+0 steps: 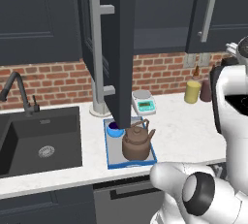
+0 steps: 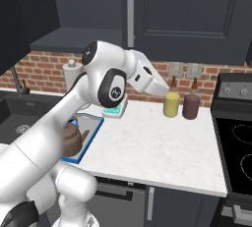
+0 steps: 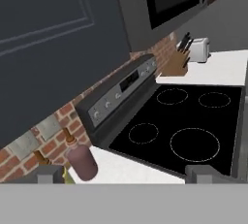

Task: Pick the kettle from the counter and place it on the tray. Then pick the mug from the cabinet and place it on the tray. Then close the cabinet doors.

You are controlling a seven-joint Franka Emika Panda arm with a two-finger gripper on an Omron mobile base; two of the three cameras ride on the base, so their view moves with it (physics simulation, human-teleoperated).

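Closest to my hand camera, my two fingers [image 3: 124, 174] stand wide apart at the bottom of the frame, holding nothing, aimed at the black stovetop [image 3: 186, 128] at centre right. Across the middle of the left base view runs the white tabletop [image 1: 186, 128], with the dark sink [image 1: 38, 140] at the left. One cabinet door [image 1: 118, 43] hangs open from the top centre, its long grey handle [image 1: 98, 53] facing the camera; another navy door [image 1: 213, 9] sits at the upper right. Lower centre, the grey tray [image 1: 116, 157] with its blue rim lies on the tabletop. On it stands the brown kettle [image 1: 137, 142], and the blue mug [image 1: 115, 130] sits on the tray just behind it to the left. Smaller still, the yellow canister [image 1: 192, 92] and maroon canister [image 1: 206, 90] stand at the right by the brick wall.
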